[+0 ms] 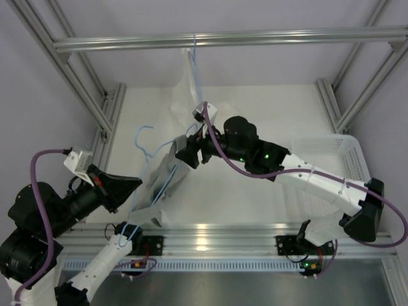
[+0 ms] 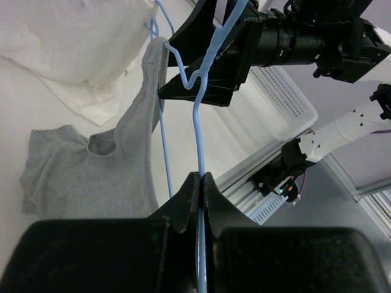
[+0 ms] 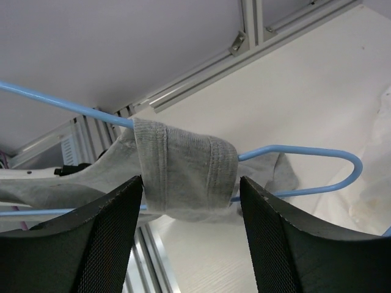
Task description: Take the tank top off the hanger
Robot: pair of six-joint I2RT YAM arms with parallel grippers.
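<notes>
Tank top [image 3: 183, 171] strap wraps hanger [image 3: 293, 147]; basket [image 1: 344, 153] apart.

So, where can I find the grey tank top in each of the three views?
Top external: the tank top hangs left of centre.
Left wrist: lower left, one strap rising to the hanger.
Right wrist: centre, a strap over the wire inside the open right end effector.
Shared landmark: the light-blue hanger wire.

White tabletop [image 1: 268, 108], aluminium frame rails [image 1: 229, 39] overhead and around, pale lilac walls [image 1: 25, 115], even soft light
</notes>
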